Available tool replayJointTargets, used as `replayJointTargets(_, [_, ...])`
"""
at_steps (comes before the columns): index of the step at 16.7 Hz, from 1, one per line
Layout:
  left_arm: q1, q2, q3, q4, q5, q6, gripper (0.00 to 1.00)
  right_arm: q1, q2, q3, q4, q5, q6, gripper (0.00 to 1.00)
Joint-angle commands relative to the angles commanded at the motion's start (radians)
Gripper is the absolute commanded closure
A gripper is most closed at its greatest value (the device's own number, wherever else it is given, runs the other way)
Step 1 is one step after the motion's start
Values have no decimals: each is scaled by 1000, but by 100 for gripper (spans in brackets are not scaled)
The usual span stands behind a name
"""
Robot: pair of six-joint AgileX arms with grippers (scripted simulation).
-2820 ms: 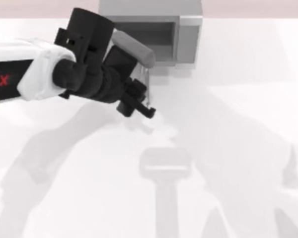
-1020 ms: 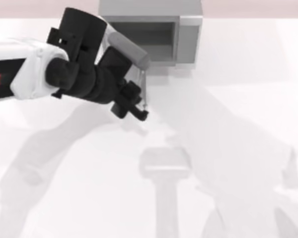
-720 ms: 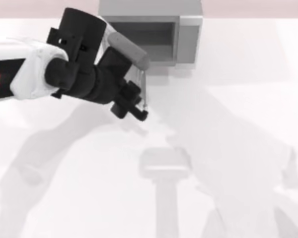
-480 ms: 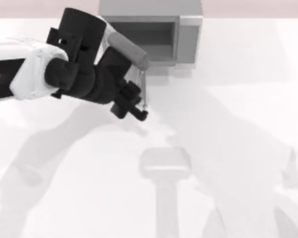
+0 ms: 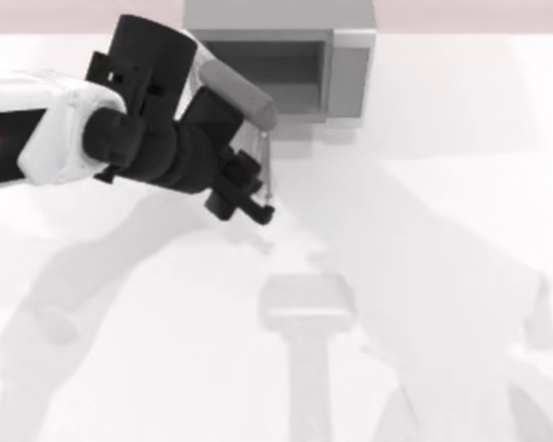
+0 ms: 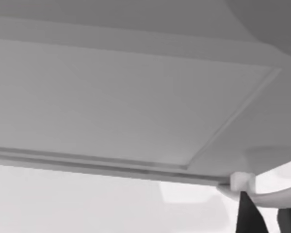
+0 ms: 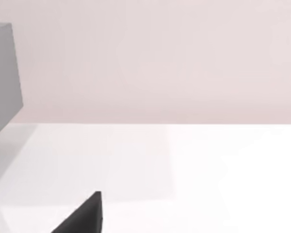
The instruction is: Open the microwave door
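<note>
- Microwave door (image 5: 242, 94) stands swung well out from the microwave (image 5: 286, 64) at the far middle of the table (image 5: 442, 184), hinged on its left side, so the dark cavity shows open behind it. The left wrist view looks close along its outer face, a wide grey panel with a framed window.
- Left arm reaches in from the left side and covers much of the door from above; its bulk sits just beside the door's free edge. I judge that if it keeps sweeping leftward, the wrist could press into the panel and strain the hinge, or shove the whole microwave along the table.
- Left gripper (image 5: 255, 204) sits at the near end of the door, by the vertical bar handle (image 5: 268, 166). Its dark fingers (image 6: 250, 218) show under the pale handle in the left wrist view, but I cannot tell whether they are clamped on the bar, closed or apart. If the hold is loose, the bar may slip free and the door could stop short or swing back.
- Pulling along a straight line instead of the door's arc could twist the handle out of the fingers.
- Right arm is parked off the near right; only a dark tip (image 7: 85, 216) shows in the right wrist view, well apart from the microwave.
</note>
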Motion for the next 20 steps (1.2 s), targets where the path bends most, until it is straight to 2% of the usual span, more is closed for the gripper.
replayJointTargets(8, [28, -9, -7, -22, 48, 66, 100, 0, 0, 0, 0, 0, 0, 0])
replayJointTargets(20, [29, -9, -7, -22, 49, 67, 100, 0, 0, 0, 0, 0, 0, 0])
